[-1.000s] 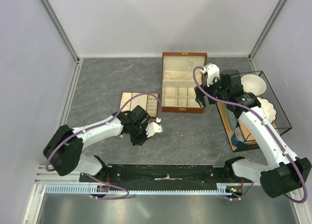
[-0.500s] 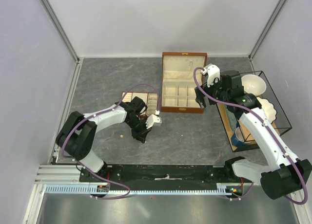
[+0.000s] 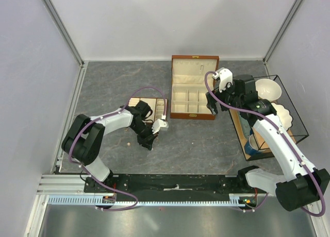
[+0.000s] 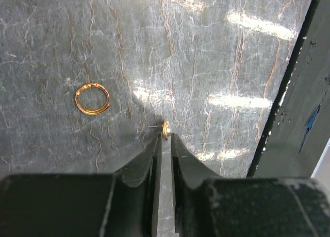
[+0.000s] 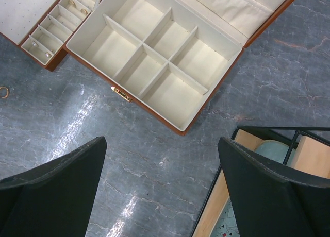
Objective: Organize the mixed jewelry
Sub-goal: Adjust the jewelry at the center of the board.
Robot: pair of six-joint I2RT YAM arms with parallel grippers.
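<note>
Left wrist: left jaws narrowly apart at a gold stud [image 4: 165, 130], grip unclear; right jaws wide.

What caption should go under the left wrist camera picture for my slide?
Left gripper opening at a tiny gold piece, gold ring lying nearby.

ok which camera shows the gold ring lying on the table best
Left wrist: the gold ring lies whole and sharp on the grey table. The right wrist shows only a gold loop cut off at its left edge, maybe the same one. In the top view it is too small to pick out.
</note>
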